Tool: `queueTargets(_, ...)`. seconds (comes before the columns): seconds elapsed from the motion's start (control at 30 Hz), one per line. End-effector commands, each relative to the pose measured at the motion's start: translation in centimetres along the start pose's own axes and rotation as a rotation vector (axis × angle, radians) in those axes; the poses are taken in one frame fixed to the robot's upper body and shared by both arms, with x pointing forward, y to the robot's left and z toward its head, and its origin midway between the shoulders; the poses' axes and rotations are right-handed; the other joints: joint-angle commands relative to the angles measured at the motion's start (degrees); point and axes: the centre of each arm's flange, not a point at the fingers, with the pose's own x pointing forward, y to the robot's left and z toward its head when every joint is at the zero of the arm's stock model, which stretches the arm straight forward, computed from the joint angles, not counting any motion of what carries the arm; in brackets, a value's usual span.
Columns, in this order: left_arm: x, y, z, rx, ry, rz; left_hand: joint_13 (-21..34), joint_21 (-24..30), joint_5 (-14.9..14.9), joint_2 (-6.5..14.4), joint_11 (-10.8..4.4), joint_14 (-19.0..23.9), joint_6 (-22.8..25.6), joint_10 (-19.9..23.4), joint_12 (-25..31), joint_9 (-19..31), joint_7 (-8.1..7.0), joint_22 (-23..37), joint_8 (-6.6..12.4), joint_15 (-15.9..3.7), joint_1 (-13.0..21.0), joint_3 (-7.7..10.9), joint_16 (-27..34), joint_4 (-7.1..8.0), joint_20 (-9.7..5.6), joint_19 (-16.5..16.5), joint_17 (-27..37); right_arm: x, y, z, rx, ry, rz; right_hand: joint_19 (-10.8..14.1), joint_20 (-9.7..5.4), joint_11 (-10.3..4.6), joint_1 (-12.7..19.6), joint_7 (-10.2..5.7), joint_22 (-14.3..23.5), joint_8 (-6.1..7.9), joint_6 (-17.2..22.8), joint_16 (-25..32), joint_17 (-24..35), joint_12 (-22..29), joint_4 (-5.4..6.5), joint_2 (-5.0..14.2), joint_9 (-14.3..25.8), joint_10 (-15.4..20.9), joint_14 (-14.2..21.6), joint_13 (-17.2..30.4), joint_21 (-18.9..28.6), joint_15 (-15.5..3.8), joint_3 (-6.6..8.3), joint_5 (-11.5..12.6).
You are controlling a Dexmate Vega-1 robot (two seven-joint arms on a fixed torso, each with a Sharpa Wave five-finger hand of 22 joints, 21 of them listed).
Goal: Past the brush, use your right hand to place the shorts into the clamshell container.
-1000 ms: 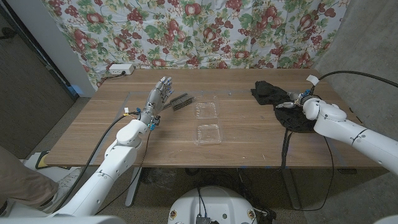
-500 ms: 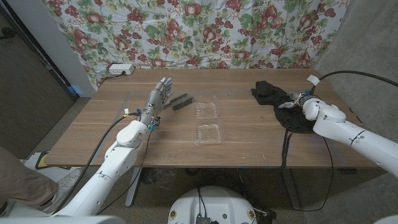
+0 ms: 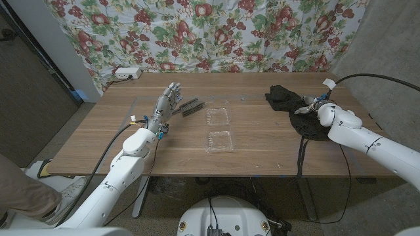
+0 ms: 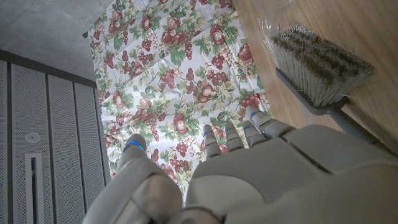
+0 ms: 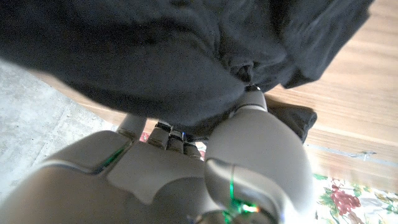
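Note:
The black shorts (image 3: 286, 98) lie bunched at the table's far right, spreading toward the right edge. My right hand (image 3: 312, 107) is buried in the cloth. In the right wrist view the shorts (image 5: 155, 56) drape over the fingers, and the thumb (image 5: 258, 137) presses a fold against them. The clear clamshell container (image 3: 219, 128) lies open at mid-table, its two halves one behind the other. The brush (image 3: 190, 106) lies to its left, bristles (image 4: 323, 74) facing up. Beside the brush stands my left hand (image 3: 165, 105), fingers spread and holding nothing.
A white power strip (image 3: 126, 73) sits at the far left corner in front of the floral cloth (image 3: 216, 33). A black cable (image 3: 302, 154) hangs over the near edge on the right. A person's leg (image 3: 20, 193) shows at the lower left.
My right hand has crept slightly left and farther into the shorts. The left hand, brush and container have not moved.

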Motion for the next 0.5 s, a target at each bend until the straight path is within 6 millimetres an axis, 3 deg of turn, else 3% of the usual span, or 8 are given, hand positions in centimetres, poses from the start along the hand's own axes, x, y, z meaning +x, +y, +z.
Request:
queueTargets(0.03, -0.03, 0.12, -0.16, -0.004, -0.001, 0.002, 0.32, -0.05, 0.13, 0.30, -0.16, -0.53, 0.06, -0.02, 0.33, 0.12, -0.29, 0.16, -0.03, -3.21, 0.10, -0.03, 0.16, -0.16, -1.63, 0.39, 0.12, 0.06, -0.05, 0.22, -0.001, 0.001, -0.024, 9.29, -17.04, -0.53, 1.04, 0.02, 0.13, 0.21, 1.32, 0.66, 0.75, 1.95, 0.37, 0.14, 0.24, 2.00, 2.11, 1.12, 0.61, -4.71, 0.16, -0.24)
queueTargets(0.23, 0.03, 0.12, -0.26, -0.007, -0.001, 0.002, 0.32, -0.05, 0.11, 0.31, -0.22, -0.55, 0.08, -0.04, 0.32, 0.12, -0.25, 0.16, -0.02, -3.27, 0.05, -0.07, 0.15, -0.15, -1.62, 0.38, 0.12, -0.01, -0.15, 0.26, -0.002, 0.001, -0.043, 9.57, -18.16, -1.28, 3.47, -0.67, 0.34, 1.08, 5.09, 2.55, 2.76, 5.80, 0.39, 1.07, 0.55, 4.86, 6.82, 3.42, 2.30, -6.67, 0.77, -0.37)
queueTargets(0.4, 0.03, 0.17, -0.30, -0.009, -0.002, 0.004, 0.32, -0.04, 0.10, 0.32, -0.14, -0.49, 0.06, 0.01, 0.34, 0.12, -0.30, 0.16, -0.03, -3.31, 0.00, -0.11, 0.18, -0.13, -1.65, 0.40, 0.12, 0.05, -0.13, 0.39, 0.001, 0.004, -0.039, 9.34, -18.28, -2.36, 6.53, -3.03, 0.52, 3.21, 10.79, 6.28, 6.49, 9.85, 0.30, 1.25, 1.72, 8.01, 10.44, 6.18, 3.92, -8.63, 0.81, -1.28)
queueTargets(0.5, 0.03, 0.20, -0.32, -0.010, -0.002, 0.005, 0.32, -0.05, 0.10, 0.32, -0.17, -0.52, 0.10, -0.01, 0.33, 0.12, -0.22, 0.16, -0.02, -3.29, -0.04, -0.14, 0.17, -0.12, -1.67, 0.37, 0.13, 0.09, -0.13, 0.49, 0.002, 0.003, -0.045, 9.60, -18.37, -3.04, 8.25, -3.43, 0.72, 3.92, 12.21, 7.86, 8.04, 11.54, 0.12, 1.45, 2.45, 9.22, 11.71, 7.47, 4.92, -9.44, 0.98, -1.70)
